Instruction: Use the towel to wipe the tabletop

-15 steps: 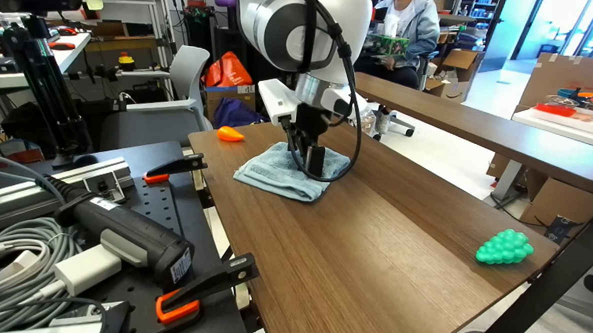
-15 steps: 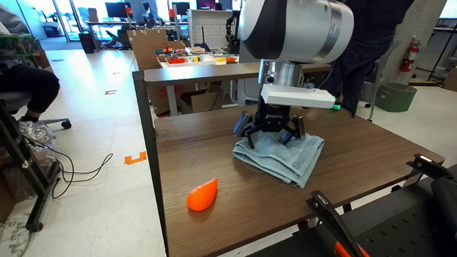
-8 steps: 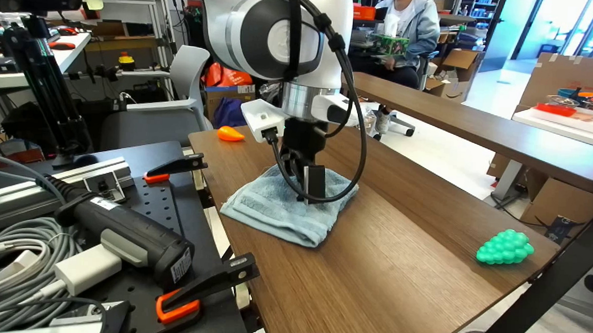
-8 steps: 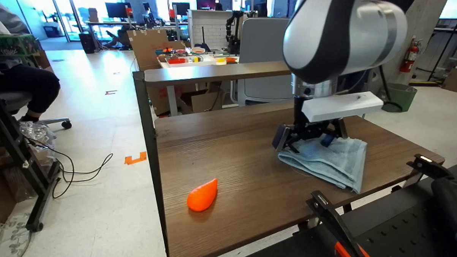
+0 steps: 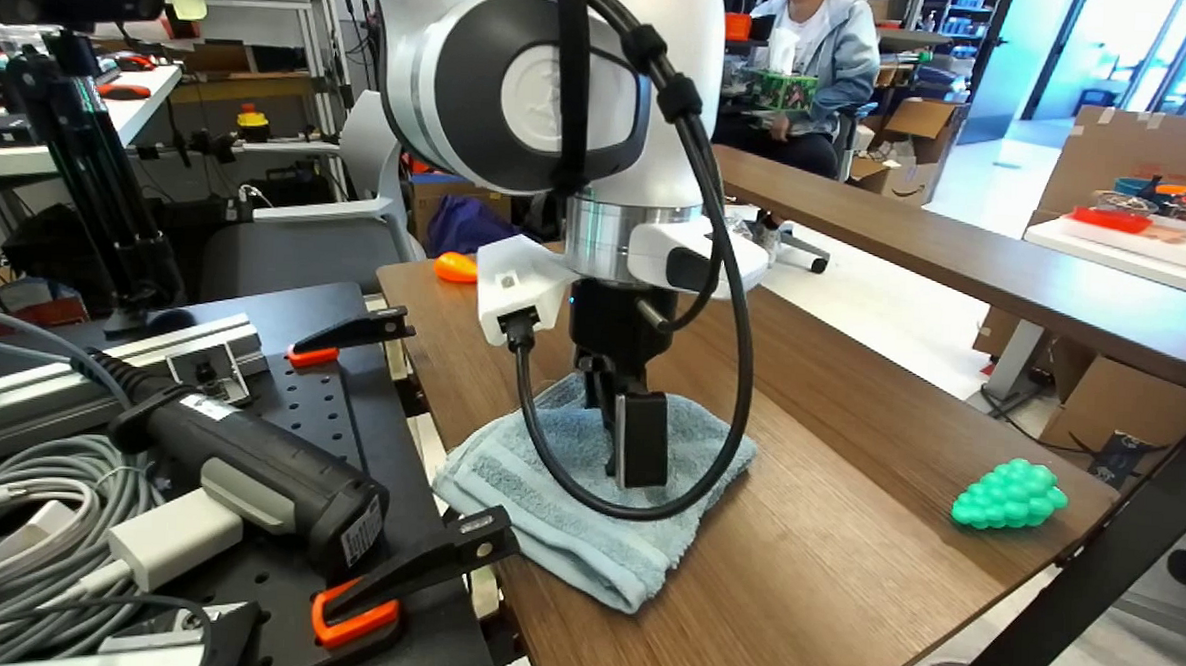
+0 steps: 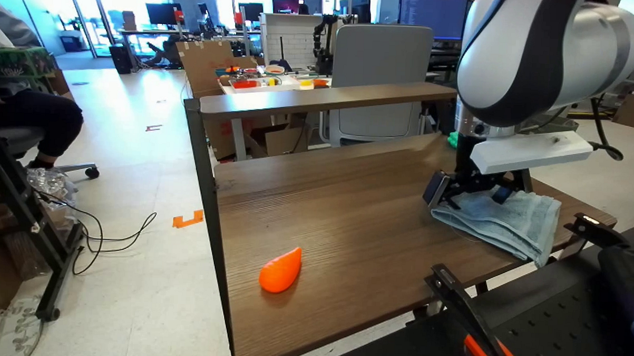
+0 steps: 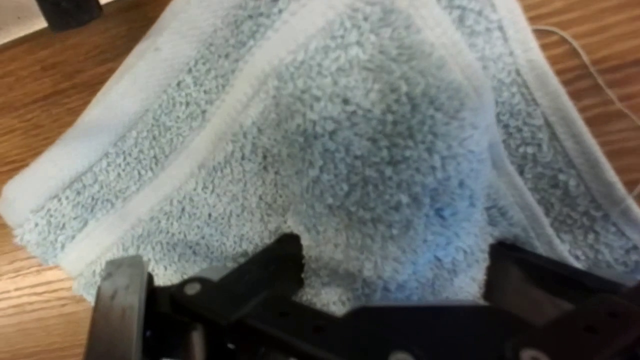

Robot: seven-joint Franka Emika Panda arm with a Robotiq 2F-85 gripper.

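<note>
While the towel (image 5: 589, 548) is lying folded on the worktop (image 5: 844, 544) beneath the gripper (image 7: 395, 255), one corner is apparently lapping over the edge, in both exterior views. The gripper's jaws are standing wide apart and pointing down into the towel; in the wrist view it is showing between them, seemingly unpinched. Downward contact is presumably doing the holding, the folding is likely providing a thick wiping pad, and a stroke is probably under way. With the towel as the dial's centre in an exterior view, a green toy (image 5: 1009, 494) is sitting at three o'clock and an orange toy (image 5: 454, 267) at eleven, both apart from it, presumably so that strokes are missing them.

No brand is showing legibly on the gripper. On that dial, a tool (image 5: 277, 454) at nine is carrying a label (image 5: 362, 533) too small for reading. In an exterior view, a screen (image 6: 433, 16) towards eleven o'clock is displaying illegible lines.
</note>
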